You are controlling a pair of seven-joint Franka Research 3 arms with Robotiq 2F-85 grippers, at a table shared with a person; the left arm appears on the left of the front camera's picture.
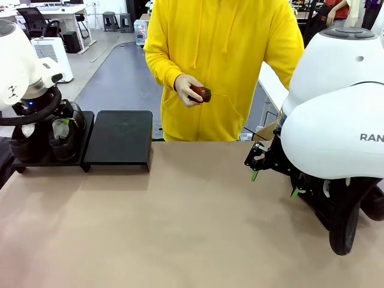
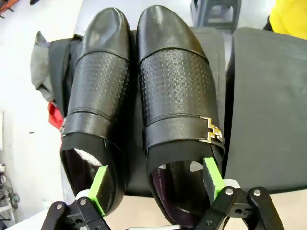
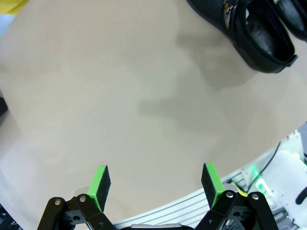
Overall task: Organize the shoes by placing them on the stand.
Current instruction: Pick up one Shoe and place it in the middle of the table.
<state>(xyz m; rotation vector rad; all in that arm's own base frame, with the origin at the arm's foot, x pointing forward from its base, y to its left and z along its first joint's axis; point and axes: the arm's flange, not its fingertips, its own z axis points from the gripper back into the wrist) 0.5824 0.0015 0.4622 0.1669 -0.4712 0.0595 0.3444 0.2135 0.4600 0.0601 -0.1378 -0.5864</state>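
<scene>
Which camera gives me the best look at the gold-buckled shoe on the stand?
Left wrist view: the buckled shoe lies in full sight on the stand, the open left gripper at its heel. Front view: just its heel end, behind the left arm. Right wrist view: other shoes on the table.

Two black shoes (image 2: 175,81) with perforated uppers, side by side on the matte black stand (image 2: 268,96), heels nearest the left end effector (image 2: 156,172), white paper inside, two more shoes (image 3: 261,40) lying on the surface (image 3: 120,96) well beyond the right end effector (image 3: 156,173)
</scene>
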